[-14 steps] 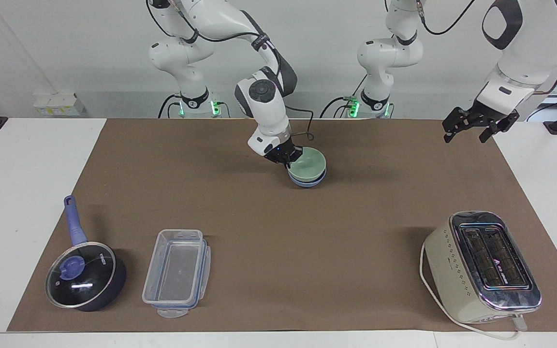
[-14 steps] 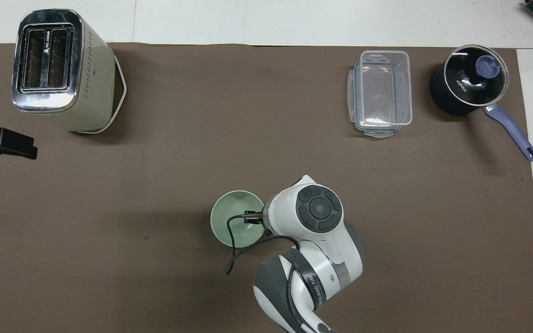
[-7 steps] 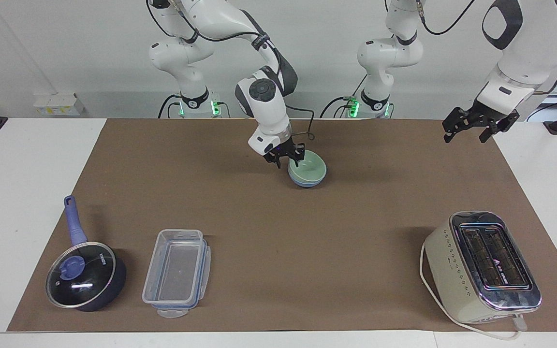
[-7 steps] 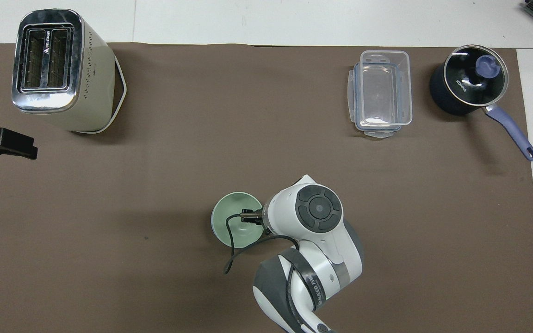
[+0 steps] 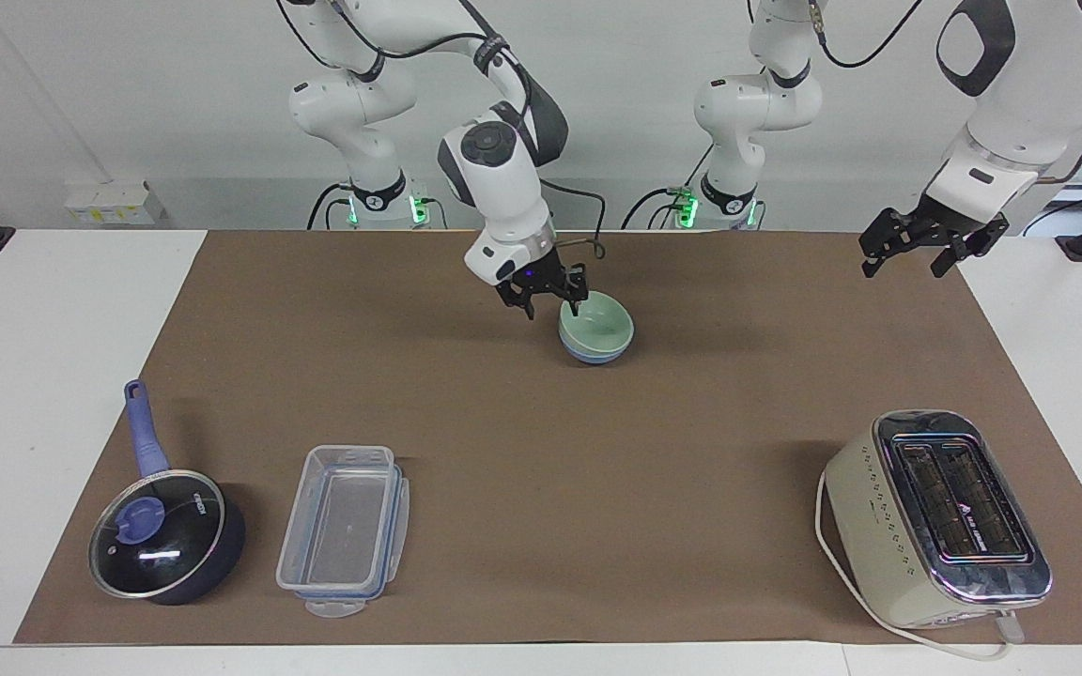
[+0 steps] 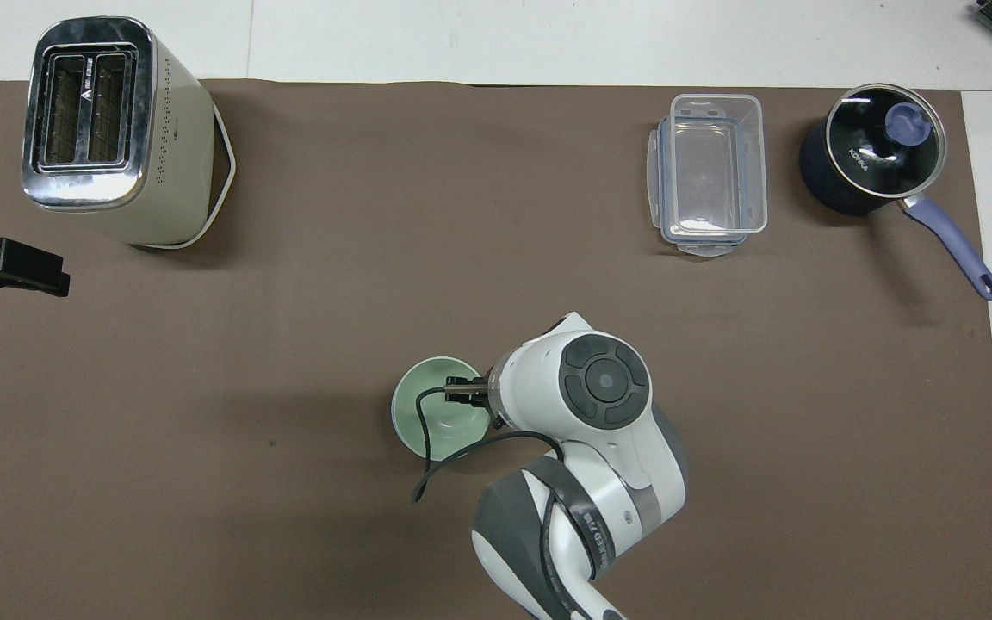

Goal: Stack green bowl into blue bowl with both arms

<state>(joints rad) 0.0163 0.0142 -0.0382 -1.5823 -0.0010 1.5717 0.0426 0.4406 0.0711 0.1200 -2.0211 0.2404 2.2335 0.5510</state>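
The green bowl (image 5: 596,328) is seen sitting inside the blue bowl (image 5: 597,353), in the middle of the table near the robots. The right gripper (image 5: 552,299) is held open and empty just above the green bowl's rim. The left gripper (image 5: 909,252) is kept open, well apart, waiting

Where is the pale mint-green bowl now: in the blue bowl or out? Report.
In. The pale mint-green bowl sits nested in the medium-blue bowl, whose blue side shows only beneath the green rim.
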